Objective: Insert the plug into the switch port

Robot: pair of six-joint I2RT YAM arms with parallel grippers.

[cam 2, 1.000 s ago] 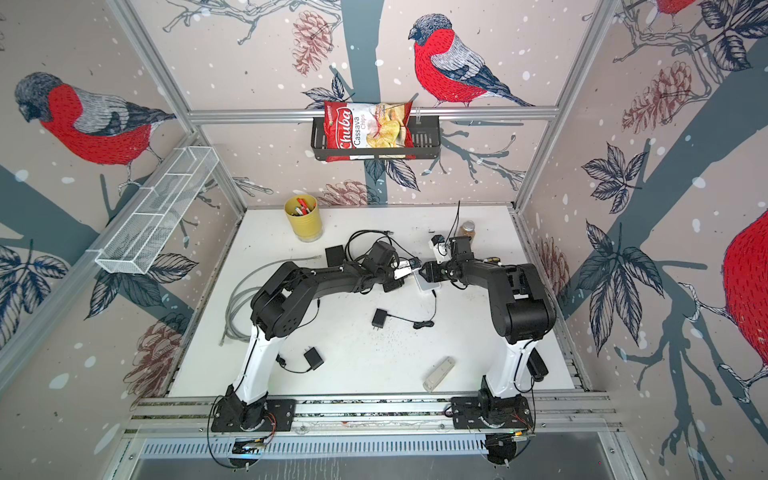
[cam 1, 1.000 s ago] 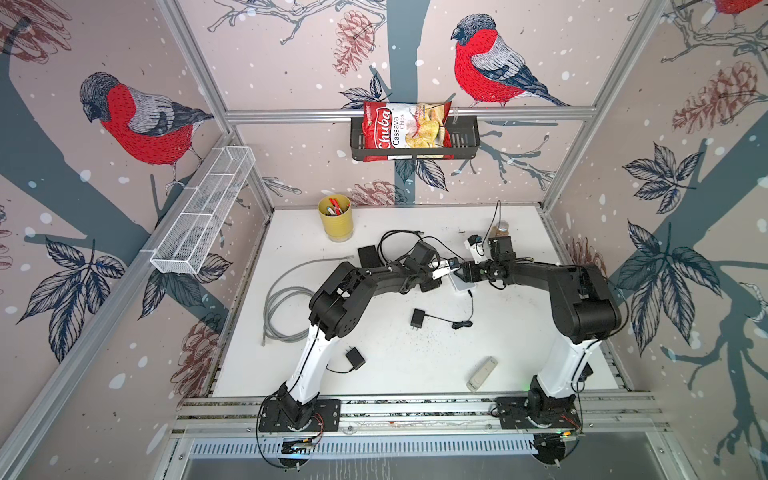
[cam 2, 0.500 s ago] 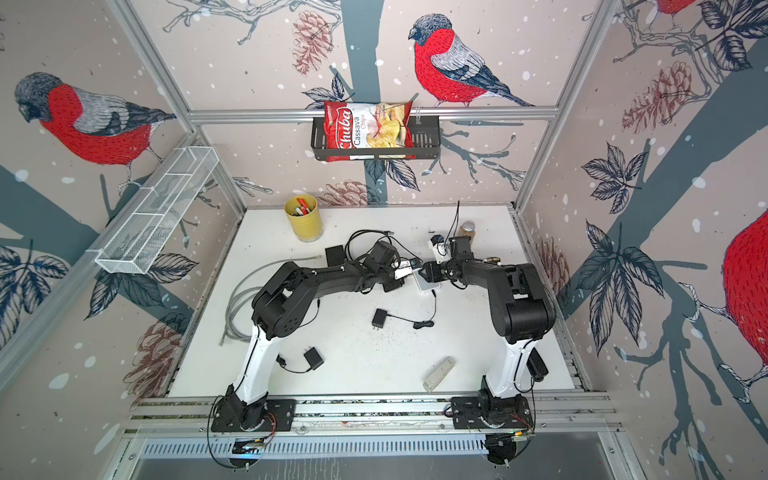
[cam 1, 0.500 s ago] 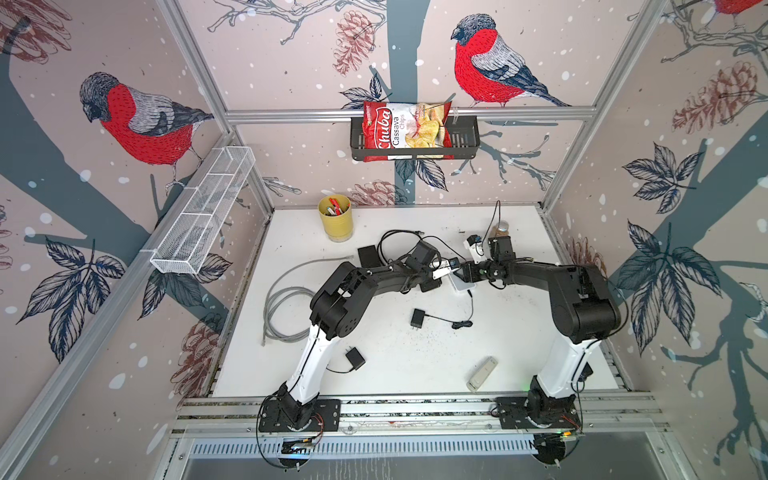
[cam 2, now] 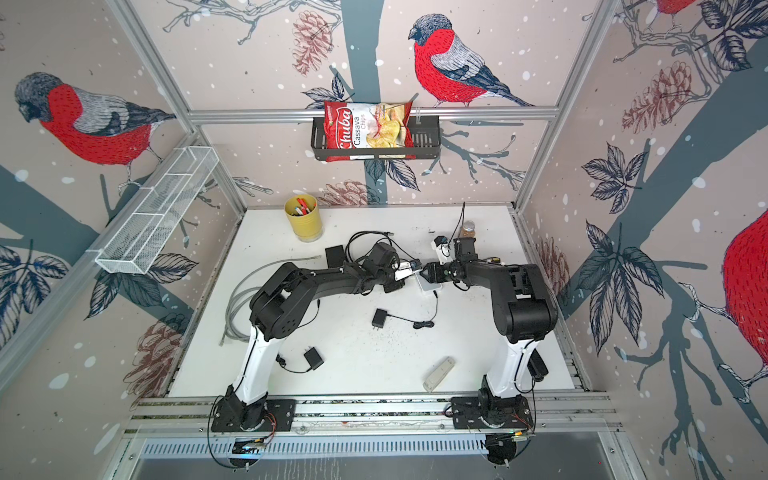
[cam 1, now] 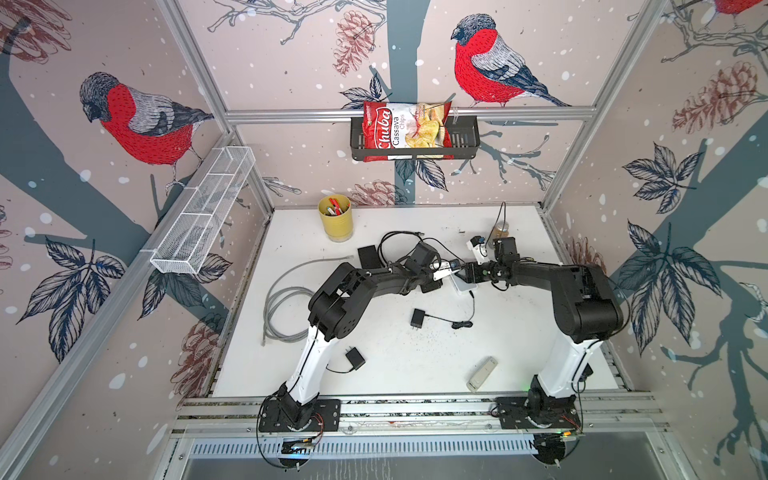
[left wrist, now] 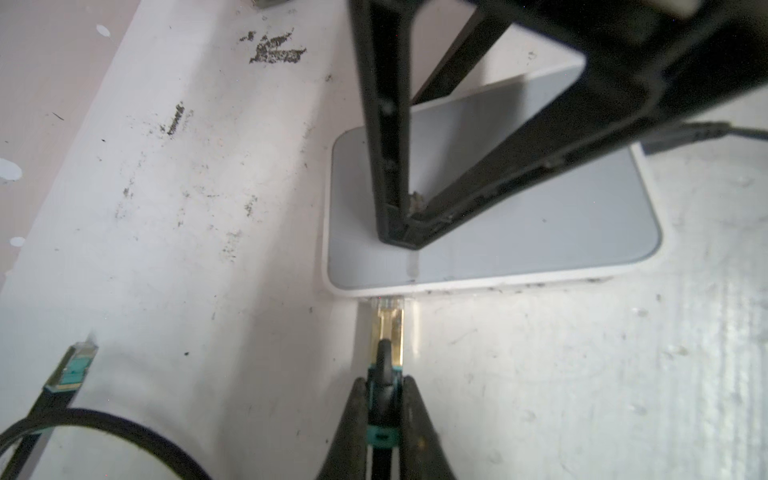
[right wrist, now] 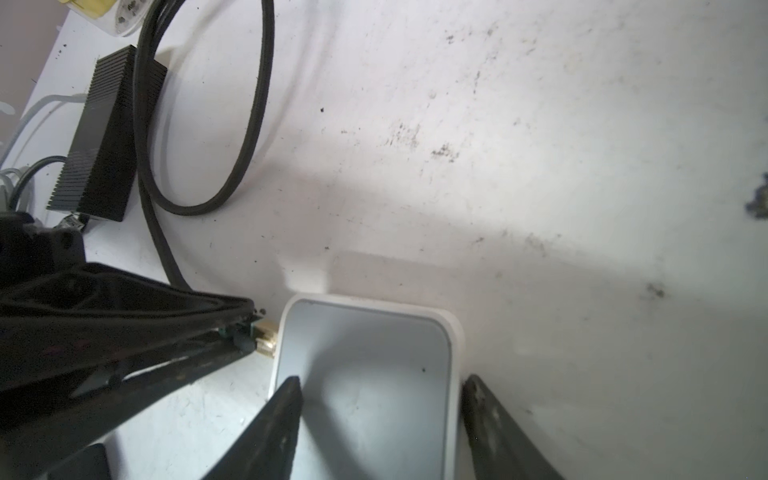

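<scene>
White and scuffed, the surface (cam 1: 374, 374) carried the switch (left wrist: 540, 232) lying flat in its far half, a little right of the middle. The left tool (left wrist: 384, 388) was pinched tight on the teal boot of the plug (left wrist: 388, 324), and the plug's gold body pointed squarely at the switch's left edge. The clear tip touched that edge and looked just started into the port. I could not see the port mouth, so I could not tell how deep it sat. Most of the gold body showed outside.

The right tool (right wrist: 381, 382) reached in from the right with its jaws spread wide. One finger lay over the switch's grey top and the other stood just outside one edge. It gripped nothing that I could see.

I judged this to be the insertion itself, barely begun. The next move called for a straight, level push to the right along the plug's own line until it seated. With the switch not clamped, it seemed likely to skid away, so I wanted the right tool bracing it first.
</scene>
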